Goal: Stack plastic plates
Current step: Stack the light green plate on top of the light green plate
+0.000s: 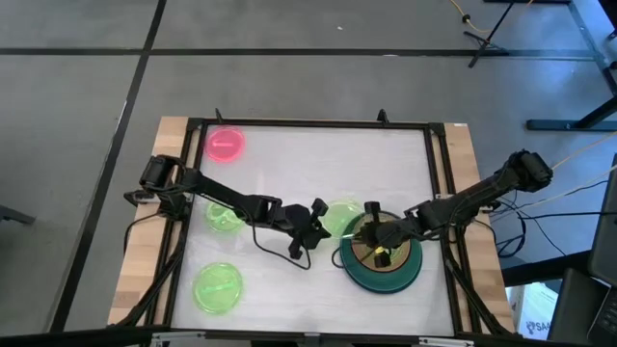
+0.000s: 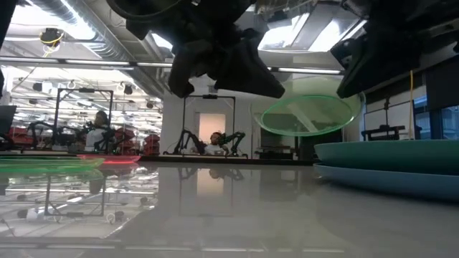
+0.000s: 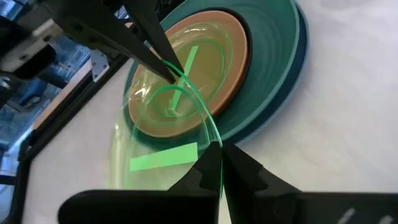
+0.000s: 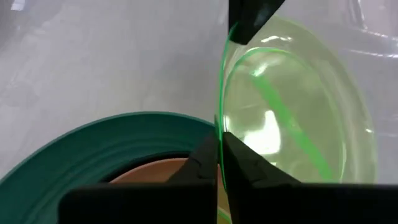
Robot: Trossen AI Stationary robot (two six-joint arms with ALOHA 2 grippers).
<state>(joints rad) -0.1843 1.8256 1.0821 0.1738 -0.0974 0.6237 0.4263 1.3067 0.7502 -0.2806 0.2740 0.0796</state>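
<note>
A small translucent neon-green plate point(image 1: 342, 217) hangs in the air between both grippers, just left of and above a stack point(image 1: 383, 265). That stack has an orange-tan plate point(image 3: 217, 50) on a black one, on a large teal-green plate point(image 3: 273, 50), on a blue-grey plate point(image 2: 391, 180). My left gripper point(image 1: 316, 224) stands at the green plate's left side, shut on it. My right gripper point(image 1: 374, 231) is at its right side, over the stack, also shut on it. Two more neon-green plates point(image 1: 225, 217) point(image 1: 217, 287) and a pink plate point(image 1: 225, 145) lie flat on the table's left half. My left gripper pinches the neon-green plate's rim point(image 3: 214, 144) between its two fingers, coming slanted downward from the table's left. The plate is lifted clear and slightly tilted point(image 2: 308, 115). My right gripper pinches the opposite rim point(image 4: 219, 127) between its two fingers, coming from the table's right. The plate is clear of the stack below.
A black frame point(image 1: 308, 123) runs around the white table top, with wooden strips outside it. Cables run from the left arm across the table point(image 1: 284, 251). Free surface lies along the far right and the near middle of the table.
</note>
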